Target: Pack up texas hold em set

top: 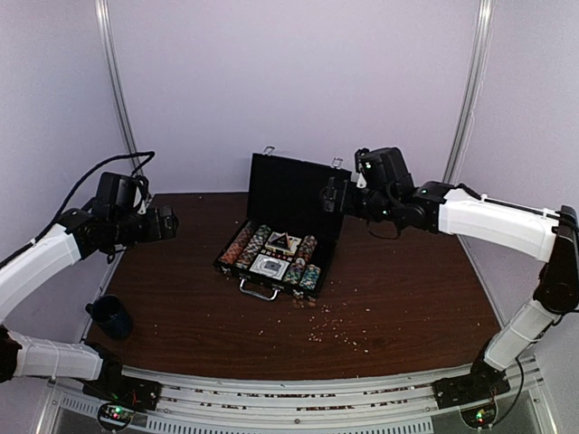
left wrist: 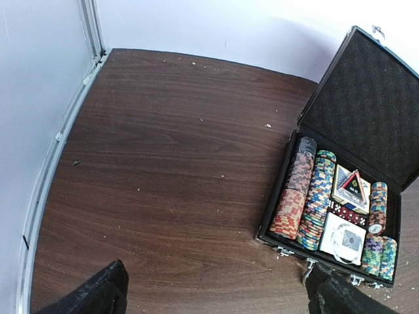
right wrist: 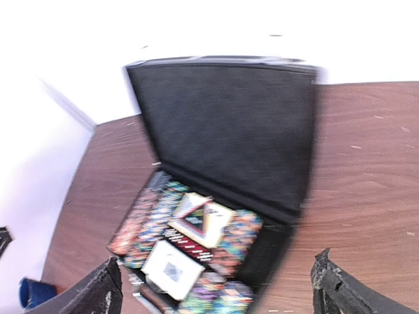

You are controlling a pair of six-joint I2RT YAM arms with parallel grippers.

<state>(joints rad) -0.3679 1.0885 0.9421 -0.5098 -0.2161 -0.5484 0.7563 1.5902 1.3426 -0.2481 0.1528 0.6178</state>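
The black case (top: 296, 192) of the hold em set stands open mid-table, lid upright. Inside lie rows of multicoloured chips (top: 244, 245), a card deck box (top: 282, 241), red dice and a white packet (top: 270, 266). Its silver handle (top: 259, 290) faces the near edge. My left gripper (top: 172, 223) is open and empty, raised left of the case; its view shows the case (left wrist: 366, 111) at the right and a fingertip (left wrist: 98, 294). My right gripper (top: 331, 193) is open and empty, by the lid's right edge; its blurred view looks down on the lid (right wrist: 229, 124) and chips (right wrist: 150, 222).
A dark blue mug (top: 112, 316) stands at the table's left near edge, also in the right wrist view (right wrist: 33, 292). Crumbs (top: 335, 327) are scattered on the brown tabletop in front of the case. White walls enclose the table on three sides.
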